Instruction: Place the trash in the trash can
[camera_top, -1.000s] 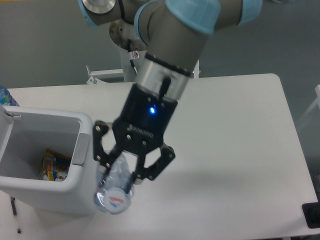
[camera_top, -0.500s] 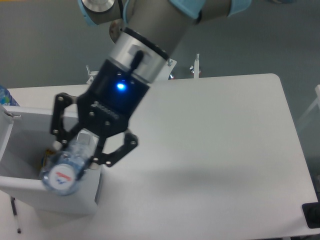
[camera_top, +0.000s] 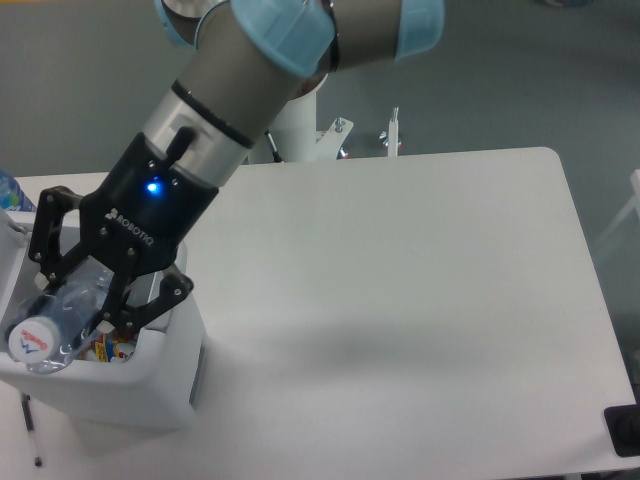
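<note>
My gripper (camera_top: 72, 305) is shut on the clear plastic bottle (camera_top: 52, 318), a piece of the trash, held over the open top of the white trash can (camera_top: 150, 385) at the left of the table. The bottle's white cap end (camera_top: 30, 342) points toward the camera. Colourful wrappers (camera_top: 108, 346) lie at the bottom of the trash can, mostly hidden behind my fingers. The arm crosses the view from the top centre down to the left.
A blue-tinted object (camera_top: 14, 192) pokes in at the left edge behind the can. A white metal bracket (camera_top: 385, 135) stands at the table's far edge. A dark object (camera_top: 624, 430) sits at the bottom right corner. A thin dark stick (camera_top: 30, 425) lies at the front left.
The gripper has carried the bottle leftward, from beside the can's right wall to over its open top.
</note>
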